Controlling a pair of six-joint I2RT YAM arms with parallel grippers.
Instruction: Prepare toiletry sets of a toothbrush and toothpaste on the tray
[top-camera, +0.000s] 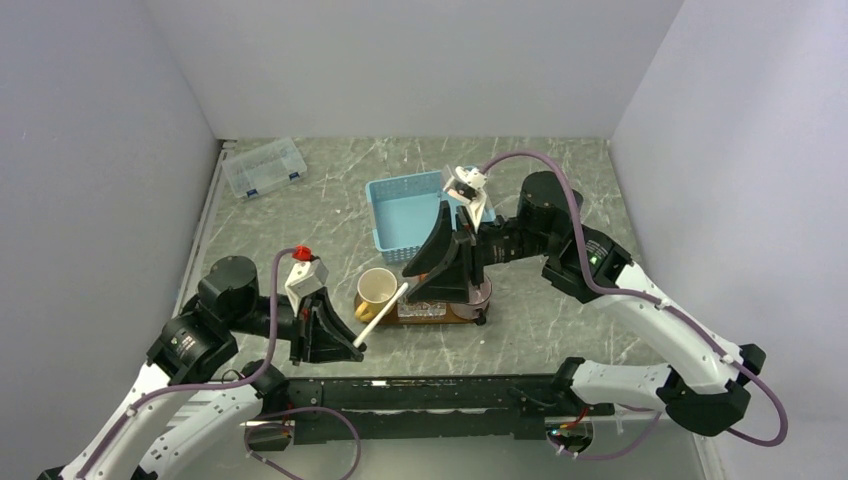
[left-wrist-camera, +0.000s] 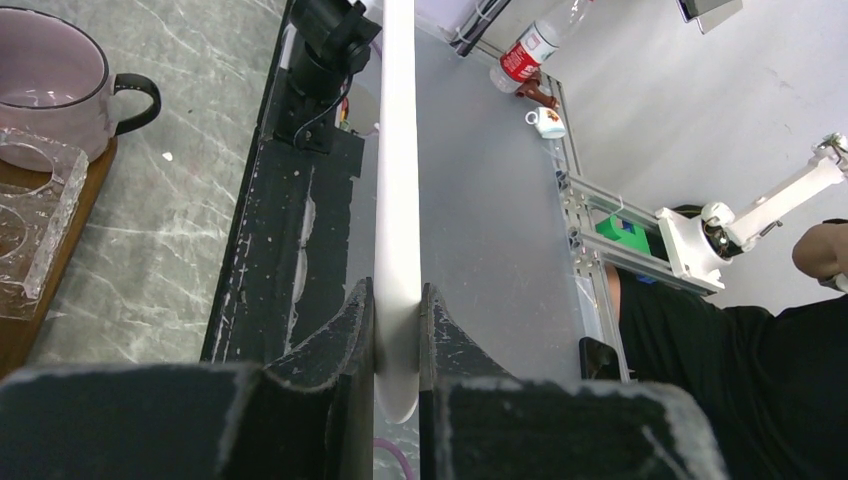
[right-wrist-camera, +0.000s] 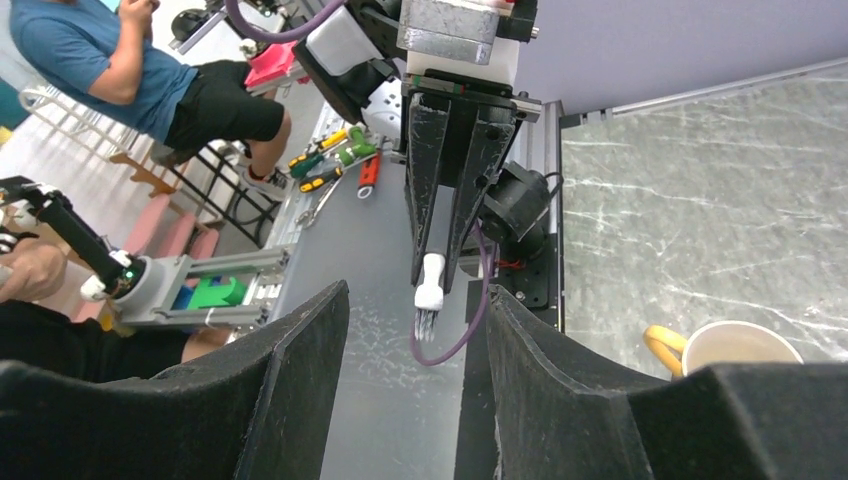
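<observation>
My left gripper (top-camera: 352, 343) is shut on the handle end of the white toothbrush (top-camera: 382, 315), which slants up toward the yellow mug (top-camera: 376, 289). In the left wrist view the toothbrush (left-wrist-camera: 398, 180) runs straight up between the shut fingers (left-wrist-camera: 352, 330). The dark brown tray (top-camera: 432, 313) lies under the mug and reaches right from it, partly under my right gripper (top-camera: 440, 282), which is open and empty above it. In the right wrist view the right gripper (right-wrist-camera: 414, 330) faces the toothbrush's bristle head (right-wrist-camera: 430, 296). No toothpaste shows in any view.
A light-blue mesh basket (top-camera: 405, 213) stands behind the tray. A clear lidded box (top-camera: 264, 167) sits at the back left. A clear square holder (left-wrist-camera: 28, 215) and a purplish mug (left-wrist-camera: 45, 85) rest on the tray's end (left-wrist-camera: 22, 340). The yellow mug also shows in the right wrist view (right-wrist-camera: 735, 345).
</observation>
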